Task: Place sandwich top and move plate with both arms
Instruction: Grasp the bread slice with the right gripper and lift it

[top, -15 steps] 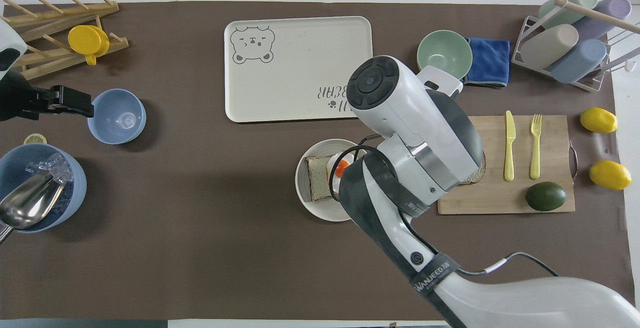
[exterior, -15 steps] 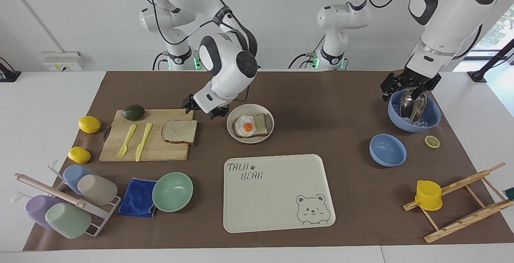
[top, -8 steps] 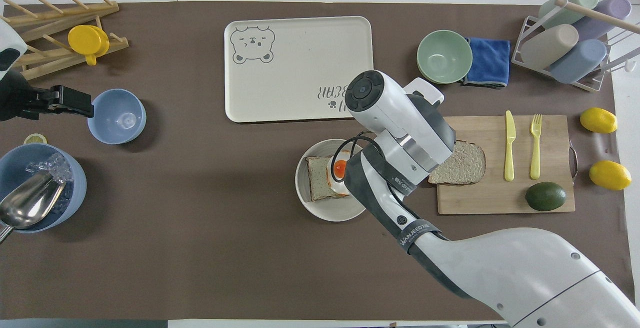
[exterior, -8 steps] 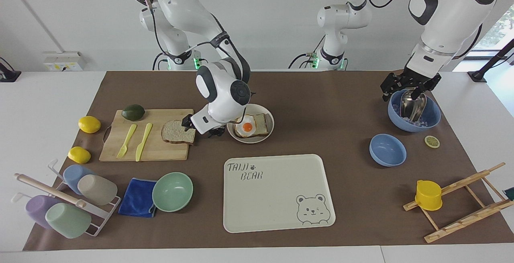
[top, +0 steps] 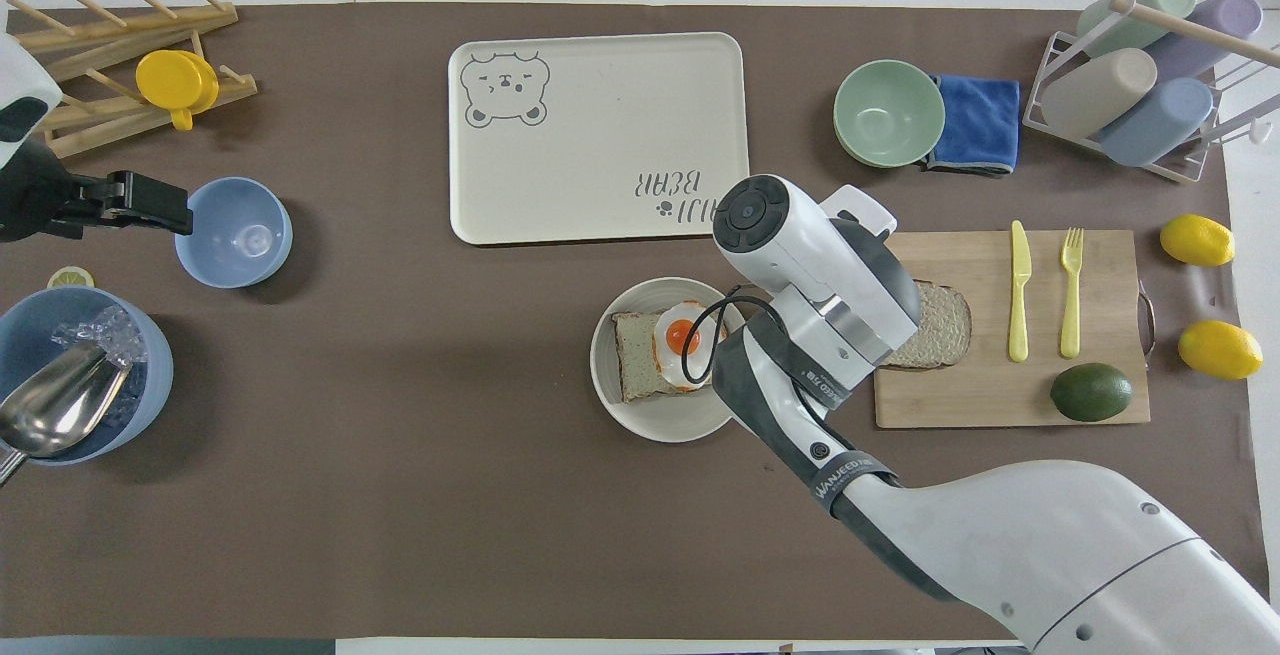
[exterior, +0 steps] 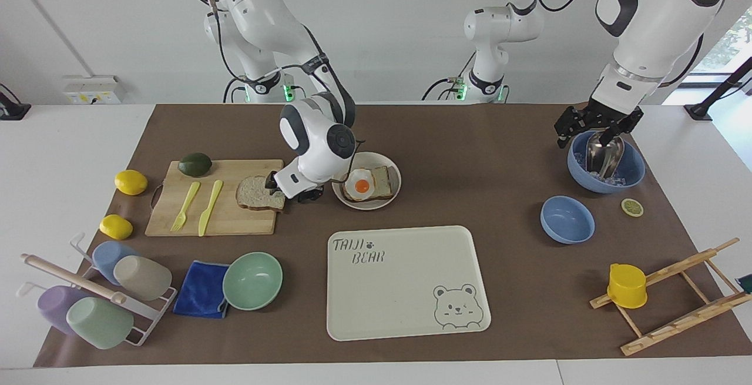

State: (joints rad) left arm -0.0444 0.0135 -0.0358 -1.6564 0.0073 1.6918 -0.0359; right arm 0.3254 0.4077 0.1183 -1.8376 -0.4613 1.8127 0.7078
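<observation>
The sandwich top [exterior: 255, 192] [top: 945, 320], a speckled brown bread slice, lies flat on the wooden cutting board [exterior: 223, 220]. My right gripper [exterior: 289, 192] is down at the slice's edge that faces the plate, and its wrist hides that edge in the overhead view. The plate [exterior: 395, 176] [top: 650, 420] sits beside the board and carries a pale toast with a fried egg [exterior: 362, 185]. My left gripper [exterior: 598, 129] [top: 175, 218] waits open over the rim of the small blue bowl [exterior: 631, 176], holding nothing.
On the board lie a yellow fork [exterior: 185, 206], a knife [exterior: 210, 206] and an avocado [exterior: 195, 164]. The bear tray [exterior: 405, 291] lies farther from the robots than the plate. A mint bowl [exterior: 252, 280], a blue cloth, a cup rack, lemons, a small blue bowl [exterior: 567, 219] and a wooden rack also stand about.
My right gripper has come down from beside the plate to the bread slice's edge on the board. The left arm has not moved.
</observation>
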